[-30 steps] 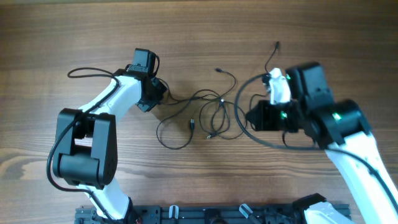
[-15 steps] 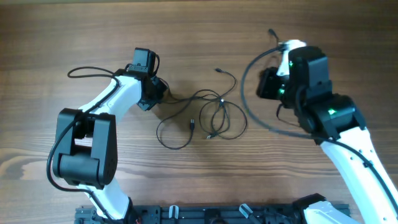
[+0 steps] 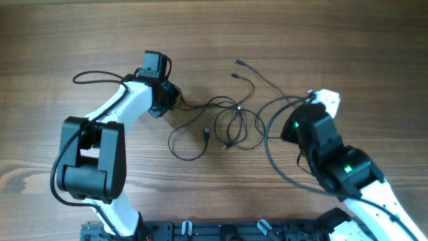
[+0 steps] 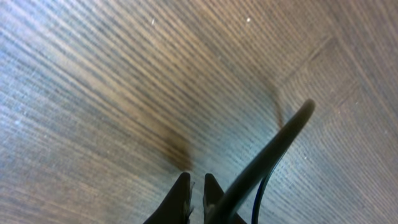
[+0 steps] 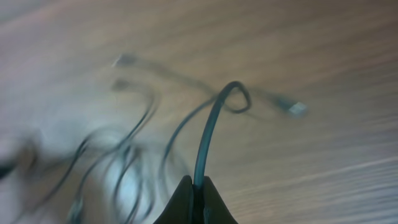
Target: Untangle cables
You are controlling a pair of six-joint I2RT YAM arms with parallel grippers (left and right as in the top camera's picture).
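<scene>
The cables (image 3: 227, 124) are thin black wires lying in loose tangled loops at the table's middle, with small plug ends at the back (image 3: 237, 62). My left gripper (image 3: 167, 102) sits at the left end of the tangle. In the left wrist view its fingers (image 4: 196, 186) are shut, and a dark cable (image 4: 267, 155) rises from them. My right gripper (image 3: 287, 130) is just right of the loops. In the right wrist view it (image 5: 194, 186) is shut on a thin cable (image 5: 208, 130) that curls into a small loop, with a plug end (image 5: 297, 109) lying beyond. This view is blurred.
The wooden table (image 3: 80, 40) fills the view. A thicker black arm cable (image 3: 274, 157) arcs around my right arm, and another (image 3: 93, 77) loops by my left arm. A black rail (image 3: 221, 231) runs along the front edge.
My right arm swung to the back, then came forward and down with its cable. A strand now stretches from the back plugs toward it. The left arm has not moved.
</scene>
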